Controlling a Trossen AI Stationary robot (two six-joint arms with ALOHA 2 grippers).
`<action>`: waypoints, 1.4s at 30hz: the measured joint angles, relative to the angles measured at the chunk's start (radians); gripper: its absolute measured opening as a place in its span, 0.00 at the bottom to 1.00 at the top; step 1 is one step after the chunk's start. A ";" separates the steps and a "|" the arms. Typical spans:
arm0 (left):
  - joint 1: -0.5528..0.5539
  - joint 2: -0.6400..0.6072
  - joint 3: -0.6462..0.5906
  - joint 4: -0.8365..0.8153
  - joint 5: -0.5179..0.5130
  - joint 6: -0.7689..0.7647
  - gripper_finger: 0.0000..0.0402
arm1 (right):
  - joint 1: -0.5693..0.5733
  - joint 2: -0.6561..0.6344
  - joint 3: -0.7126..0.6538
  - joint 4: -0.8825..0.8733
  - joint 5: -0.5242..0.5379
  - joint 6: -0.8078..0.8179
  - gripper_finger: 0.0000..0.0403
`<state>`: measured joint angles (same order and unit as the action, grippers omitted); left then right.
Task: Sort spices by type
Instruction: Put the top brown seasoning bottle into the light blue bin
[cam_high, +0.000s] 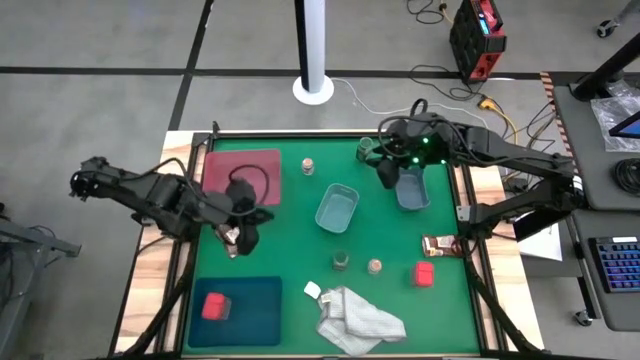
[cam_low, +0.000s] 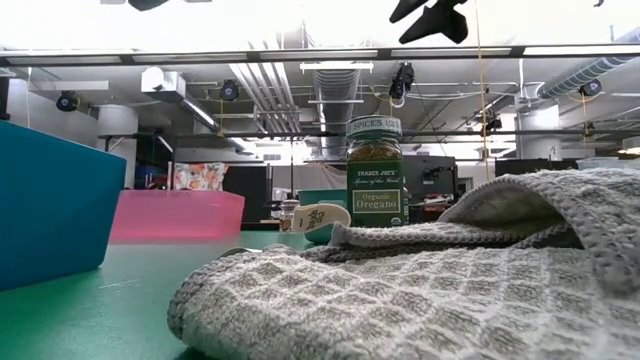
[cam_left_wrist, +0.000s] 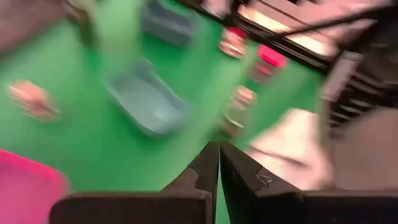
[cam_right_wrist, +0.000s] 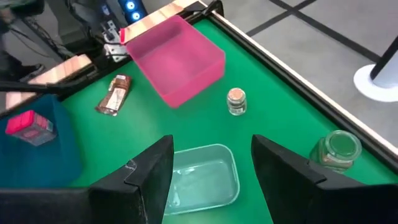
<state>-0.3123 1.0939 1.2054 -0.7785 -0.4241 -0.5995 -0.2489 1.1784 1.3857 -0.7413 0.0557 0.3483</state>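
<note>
My left gripper (cam_high: 247, 238) (cam_left_wrist: 219, 168) is shut with nothing between its fingers. It hovers at the table's left, just below the pink tray (cam_high: 240, 175). One brown sachet (cam_high: 231, 240) (cam_right_wrist: 114, 94) lies flat on the green mat beside it. My right gripper (cam_high: 388, 175) (cam_right_wrist: 211, 168) is open and empty at the far right, between two bluish tubs. The other sachet (cam_high: 441, 246) and a pink block (cam_high: 424, 273) lie at the right. The second pink block (cam_high: 215, 306) sits in the teal tray (cam_high: 250, 320). Tan-topped jars (cam_high: 308, 166) (cam_high: 374, 266) and green jars (cam_high: 365, 147) (cam_high: 341, 260) (cam_low: 374, 170) stand upright.
Two bluish tubs stand on the mat, one at centre (cam_high: 337, 207) (cam_right_wrist: 205, 177) and one by my right gripper (cam_high: 411, 187). A white-grey cloth (cam_high: 355, 315) (cam_low: 450, 270) lies crumpled at the near edge with a white tag (cam_high: 312, 290) beside it. A raised frame rims the table.
</note>
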 joint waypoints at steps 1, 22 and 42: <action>0.003 -0.002 -0.001 0.000 -0.074 0.060 0.00 | 0.000 0.001 0.000 -0.002 0.000 0.008 0.51; 0.167 -0.123 0.023 0.000 0.167 0.120 0.00 | -0.031 0.375 0.302 0.036 0.093 0.102 0.51; 0.166 -0.337 0.023 -0.129 -0.271 0.138 0.00 | -0.170 0.983 0.920 -0.182 0.091 0.056 0.52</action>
<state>-0.1459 0.7569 1.2282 -0.9078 -0.6950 -0.4613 -0.4193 2.1617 2.3056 -0.9228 0.1466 0.4046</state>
